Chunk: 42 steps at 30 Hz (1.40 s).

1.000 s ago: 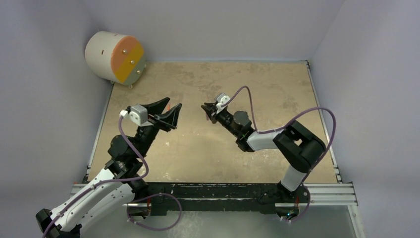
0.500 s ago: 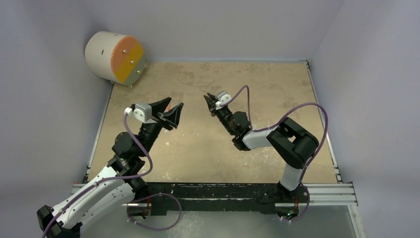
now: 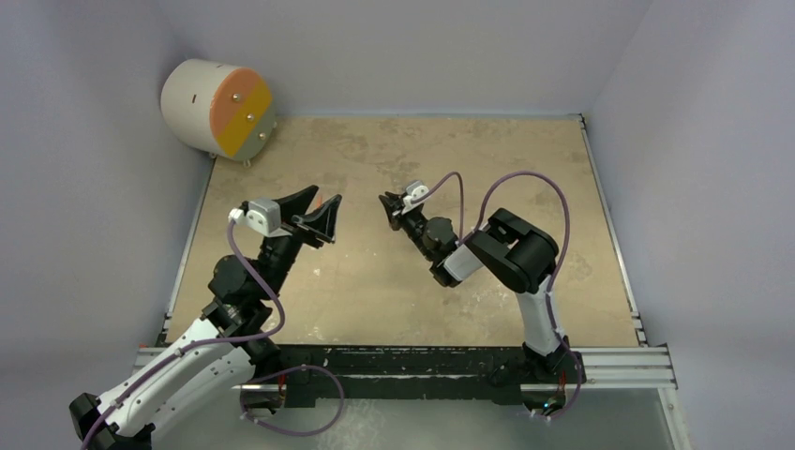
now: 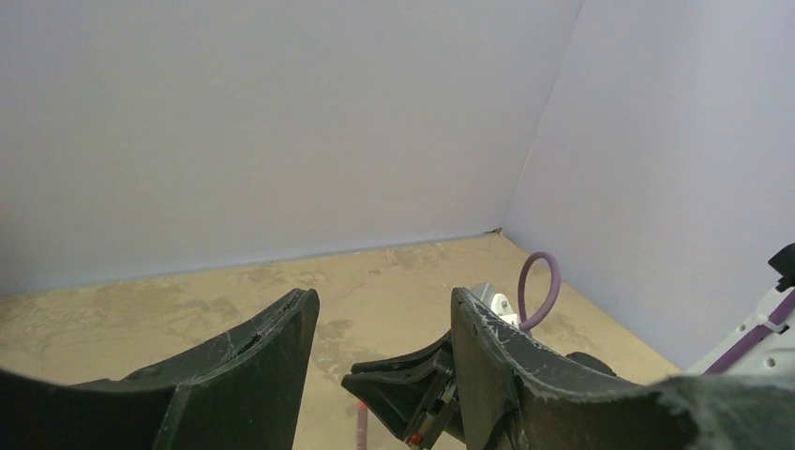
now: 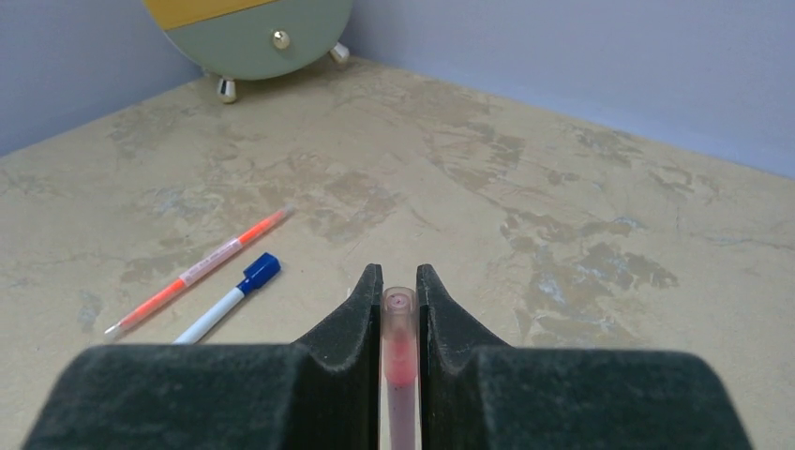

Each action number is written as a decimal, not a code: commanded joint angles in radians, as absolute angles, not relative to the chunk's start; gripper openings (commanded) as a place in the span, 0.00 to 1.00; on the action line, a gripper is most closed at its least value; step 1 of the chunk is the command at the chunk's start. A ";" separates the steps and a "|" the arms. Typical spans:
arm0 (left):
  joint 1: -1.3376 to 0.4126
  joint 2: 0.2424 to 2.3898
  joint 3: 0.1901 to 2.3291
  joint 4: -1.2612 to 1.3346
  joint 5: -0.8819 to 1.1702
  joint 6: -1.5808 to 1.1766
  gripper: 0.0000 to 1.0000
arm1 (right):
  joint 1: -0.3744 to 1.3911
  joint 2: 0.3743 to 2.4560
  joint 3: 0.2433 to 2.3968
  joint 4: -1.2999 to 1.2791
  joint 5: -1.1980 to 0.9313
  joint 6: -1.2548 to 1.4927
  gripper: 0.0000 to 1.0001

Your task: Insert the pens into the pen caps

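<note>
Pinkish pen (image 5: 399,361), pinched in my right gripper (image 5: 399,281). Orange pen (image 5: 202,267) and blue-capped white pen (image 5: 217,307) lie side by side, well short of the drum (image 5: 253,28); my left gripper (image 4: 382,305) gapes wide.

The table (image 3: 525,169) is a tan, mottled sheet with darker blotches, filling the middle of the top view. In the lower left of the right wrist view, an orange pen (image 5: 202,269) and a white pen (image 5: 220,309) lie flat on it just beside each other, both slanting up to the right, with a blue cap (image 5: 261,268) on the white pen's upper end. A white drum (image 3: 217,106) with an orange, yellow and grey-green face sits at the table's corner, upper left of the top view.
</note>
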<state>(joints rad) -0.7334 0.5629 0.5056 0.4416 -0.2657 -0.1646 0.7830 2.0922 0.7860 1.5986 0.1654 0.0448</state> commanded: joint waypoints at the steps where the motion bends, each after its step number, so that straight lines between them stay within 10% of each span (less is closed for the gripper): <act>1: -0.731 0.553 0.503 0.483 -0.270 -0.169 0.54 | 0.785 1.993 0.760 1.466 0.140 0.082 0.00; 14: -0.732 0.532 0.521 0.405 -0.303 -0.172 0.56 | 0.699 1.861 1.266 0.489 -0.371 0.421 0.00; 24: -0.731 0.484 0.526 0.360 -0.330 -0.174 0.56 | 0.636 2.062 1.274 0.981 -0.797 0.969 0.00; 42: -0.731 0.464 0.486 0.403 -0.306 -0.224 0.57 | 0.633 2.342 1.400 1.035 -0.568 1.004 0.00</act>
